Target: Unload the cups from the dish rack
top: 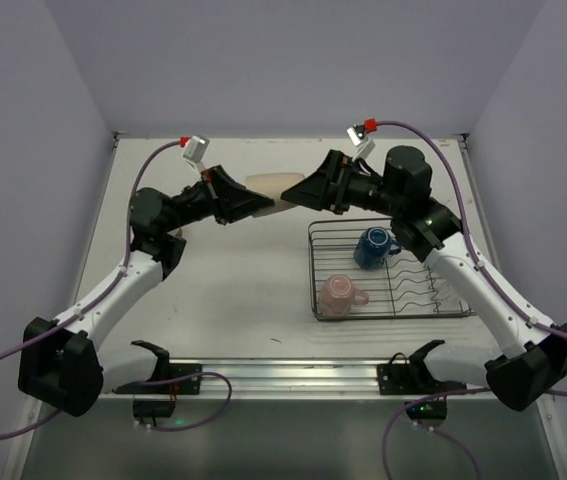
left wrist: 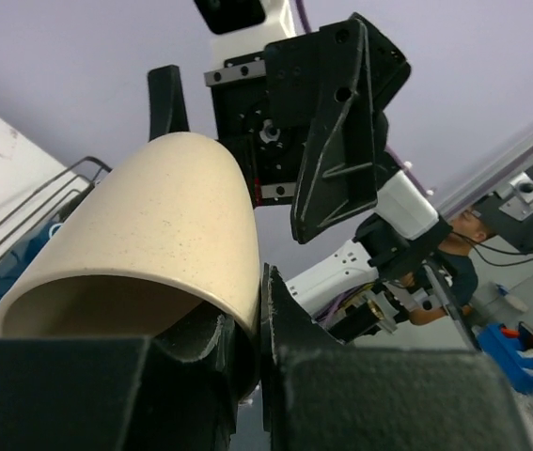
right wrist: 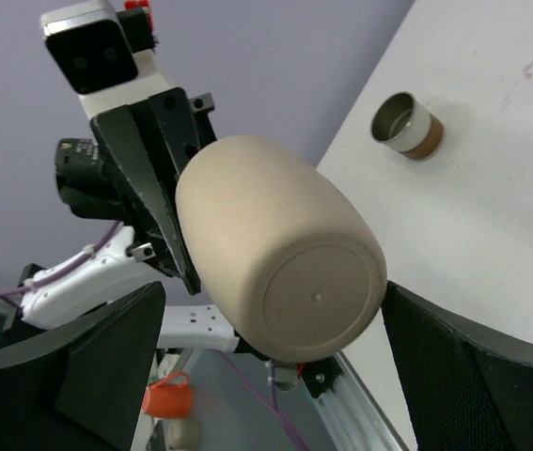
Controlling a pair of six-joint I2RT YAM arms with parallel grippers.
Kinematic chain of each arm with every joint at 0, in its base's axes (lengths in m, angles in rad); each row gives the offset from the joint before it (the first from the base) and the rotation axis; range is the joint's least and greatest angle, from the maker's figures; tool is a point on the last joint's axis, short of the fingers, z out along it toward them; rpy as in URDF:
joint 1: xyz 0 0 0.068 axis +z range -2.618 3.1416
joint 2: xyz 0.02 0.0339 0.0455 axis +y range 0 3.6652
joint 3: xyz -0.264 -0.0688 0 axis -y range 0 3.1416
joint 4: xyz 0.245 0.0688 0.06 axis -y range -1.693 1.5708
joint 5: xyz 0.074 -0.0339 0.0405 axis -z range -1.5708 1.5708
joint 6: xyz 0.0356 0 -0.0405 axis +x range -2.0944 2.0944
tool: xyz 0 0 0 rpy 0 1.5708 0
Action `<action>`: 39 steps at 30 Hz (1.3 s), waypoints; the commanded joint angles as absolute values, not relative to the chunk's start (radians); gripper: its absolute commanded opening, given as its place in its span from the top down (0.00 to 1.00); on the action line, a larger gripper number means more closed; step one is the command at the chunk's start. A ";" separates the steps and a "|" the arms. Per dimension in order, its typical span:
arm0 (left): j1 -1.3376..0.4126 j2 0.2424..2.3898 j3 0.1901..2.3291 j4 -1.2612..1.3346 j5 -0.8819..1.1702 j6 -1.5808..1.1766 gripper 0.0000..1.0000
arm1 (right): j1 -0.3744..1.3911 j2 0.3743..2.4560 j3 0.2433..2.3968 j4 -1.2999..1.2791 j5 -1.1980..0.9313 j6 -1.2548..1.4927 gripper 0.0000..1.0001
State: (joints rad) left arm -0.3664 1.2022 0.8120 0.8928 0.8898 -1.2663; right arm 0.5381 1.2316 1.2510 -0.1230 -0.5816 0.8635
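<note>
A beige cup (top: 267,189) is held in the air over the back middle of the table, between the two grippers. My left gripper (top: 251,204) is shut on its rim: in the left wrist view (left wrist: 249,299) one finger is inside the beige cup (left wrist: 153,225) and one outside. My right gripper (top: 301,190) is open, and its fingers stand wide on both sides of the cup's base (right wrist: 285,254) without touching it. The dish rack (top: 433,292) at the right holds a blue cup (top: 371,247) and a pink cup (top: 340,295).
A small cup with a brown band (right wrist: 407,125) stands upright on the white table. In the left wrist view the rack's wires (left wrist: 36,202) and the blue cup (left wrist: 12,268) show at the left. An orange mug (right wrist: 167,399) sits below the table level.
</note>
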 commanded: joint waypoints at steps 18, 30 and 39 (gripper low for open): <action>-0.319 1.365 1.250 -0.679 0.011 -0.338 1.00 | 0.528 1.218 1.525 -1.043 0.032 0.400 0.01; -0.337 1.626 1.321 -0.732 -0.164 -0.287 1.00 | 0.537 1.187 1.440 -1.068 0.066 0.321 0.01; -0.337 1.772 1.413 -0.741 -0.164 -0.255 1.00 | 0.554 1.184 1.382 -1.028 0.005 0.291 0.01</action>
State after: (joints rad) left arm -0.3298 1.7592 1.3476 -0.7349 -0.1352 -0.2909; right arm 0.5434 1.2045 1.3945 -1.0412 0.0338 0.3283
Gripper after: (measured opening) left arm 0.098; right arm 0.989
